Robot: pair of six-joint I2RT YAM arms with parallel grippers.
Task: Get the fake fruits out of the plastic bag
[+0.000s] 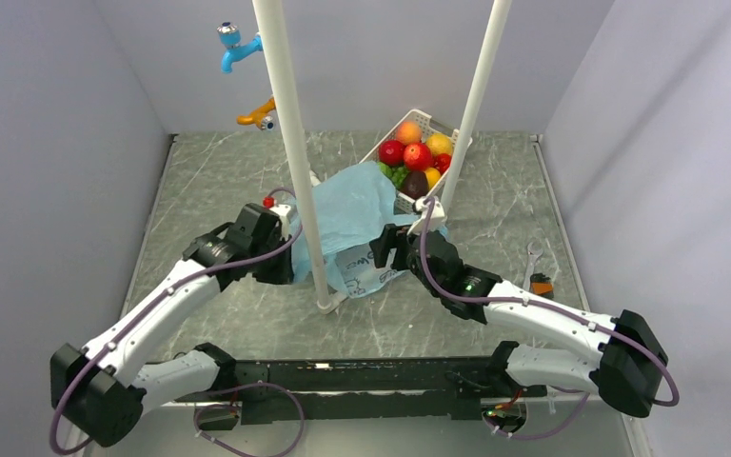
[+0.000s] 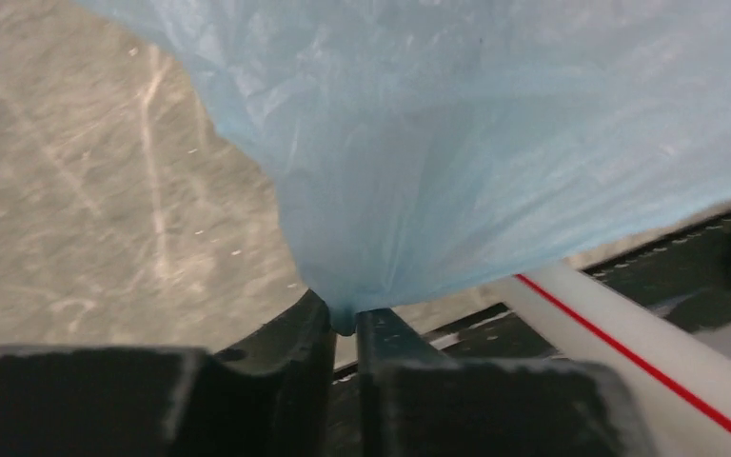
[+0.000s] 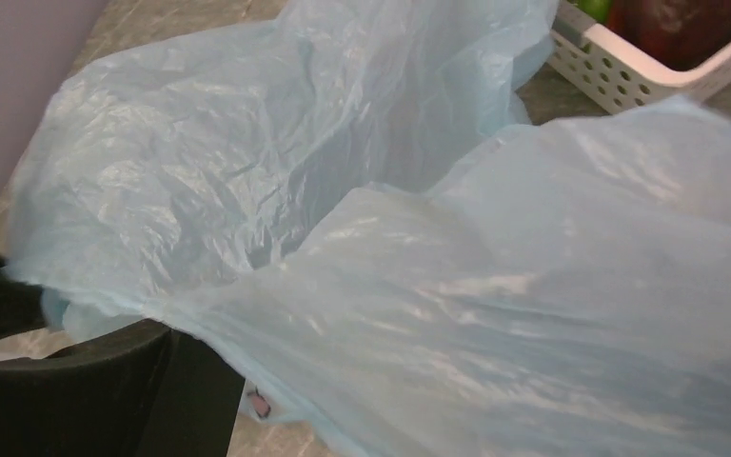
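Observation:
The light-blue plastic bag (image 1: 357, 214) lies crumpled mid-table, its printed white panel toward the near side. My left gripper (image 2: 345, 322) sits at the bag's left edge, jaws nearly together with a small fold of blue film (image 2: 419, 171) pinched between them. My right gripper (image 1: 392, 249) is at the bag's right side. In the right wrist view the bag (image 3: 457, 286) drapes over the jaws; one dark finger (image 3: 105, 390) stands far to the left and the other is hidden under the film. Red and orange fake fruits (image 1: 417, 155) lie in the basket. No fruit shows through the bag.
The white slotted basket (image 1: 428, 118) stands behind the bag, with green and dark purple fruit in it too. Two white poles (image 1: 295, 152) (image 1: 471, 105) rise beside the bag. A blue toy tap (image 1: 236, 46) hangs on the back wall. A small orange-black object (image 1: 540, 283) lies at the right.

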